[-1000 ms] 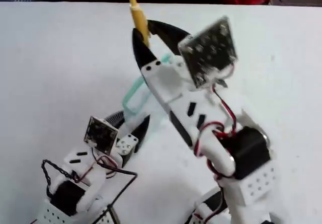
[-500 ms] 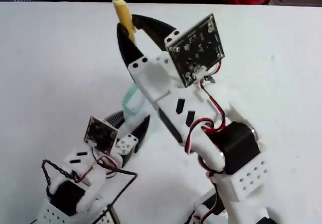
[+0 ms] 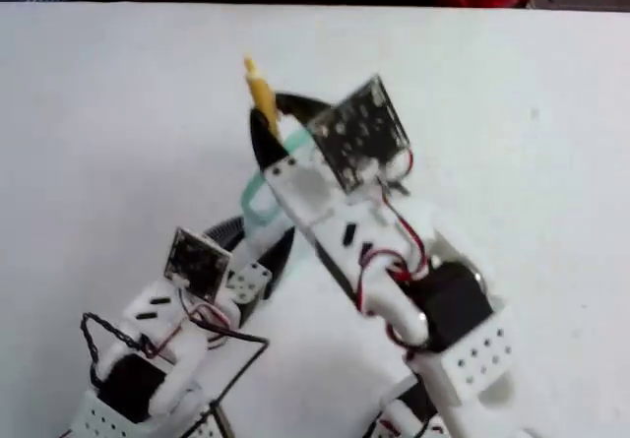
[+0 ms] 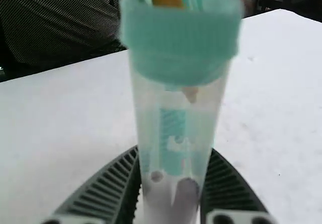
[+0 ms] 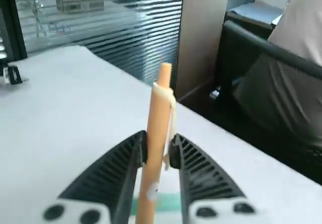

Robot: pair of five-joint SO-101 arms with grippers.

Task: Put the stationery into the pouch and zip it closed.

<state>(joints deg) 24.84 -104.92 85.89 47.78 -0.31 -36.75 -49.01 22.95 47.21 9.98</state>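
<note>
While right hand (image 5: 158, 146) clenches a yellow-orange plastic pen (image 5: 161, 108) and left hand (image 4: 173, 158) grips the clear teal-rimmed pouch (image 4: 178, 48), a misaligned tip could snag the rim.

An office: slatted blinds (image 5: 126, 27), black chair (image 5: 251, 83), white table (image 3: 98, 113).

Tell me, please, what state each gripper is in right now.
Left gripper: shut on the clear pouch.
Right gripper: shut on the yellow pen.
</note>
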